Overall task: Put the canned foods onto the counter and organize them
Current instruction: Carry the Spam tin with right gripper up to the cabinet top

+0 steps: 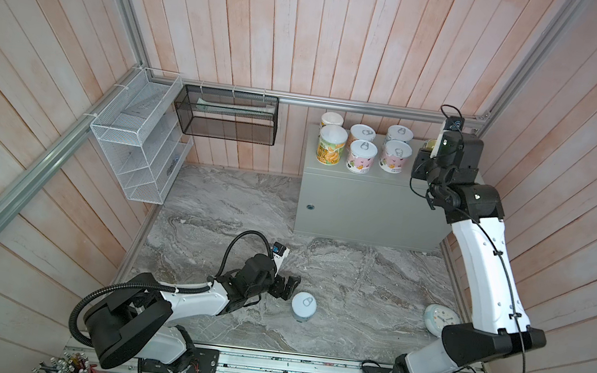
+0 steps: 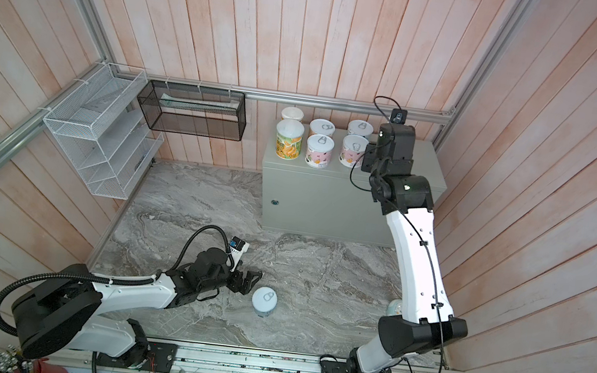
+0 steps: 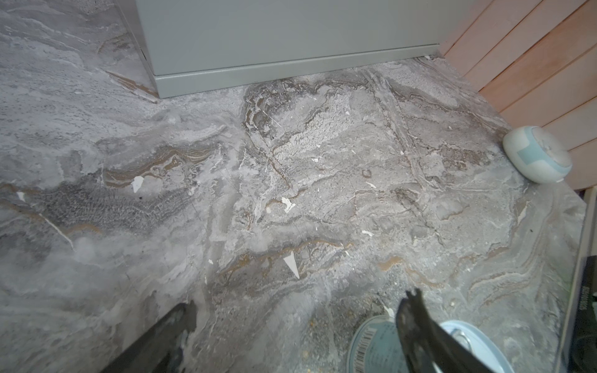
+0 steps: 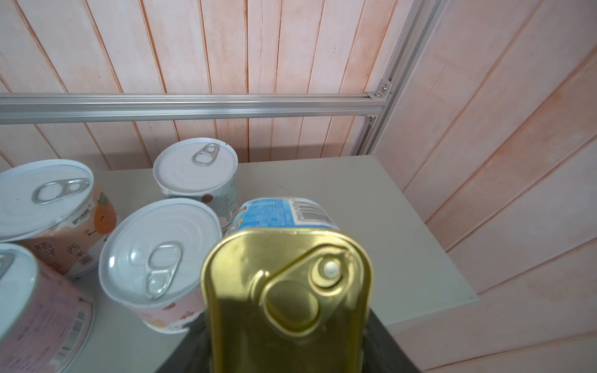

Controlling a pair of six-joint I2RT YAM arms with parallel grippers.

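The right tool (image 1: 425, 155) is clamped on the flat gold oblong metal tin (image 4: 287, 290). It holds the tin over the flat top of the large light-grey metal box that serves as the counter (image 1: 365, 204), at 3 o'clock of the cans standing there. Six stand in two rows: two tall yellow-green cans with white lids (image 1: 331, 148) at the 9 o'clock end, then four short round pull-tab cans with pastel labels (image 1: 362, 156). The tin looks rigid and smooth, and probably fairly heavy if full. Its slick sides could slip, so a hold across the narrow sides suits it, and it wants setting down level, clear of the nearest can. One short pale-blue pull-tab can (image 1: 304, 306) stands upright on the grey marble-patterned surface (image 1: 355, 281), at about 6 o'clock of it. The left tool (image 1: 292, 288), jaws wide apart and empty, sits just beside that can at its 10 o'clock, not around it. That can looks stiff and round, so a grip across its wall under the rim seems best. On the wall, the black mesh basket (image 1: 226, 115) holds a pale long packet (image 1: 234, 108); what the white wire rack (image 1: 138, 143) holds cannot be told.
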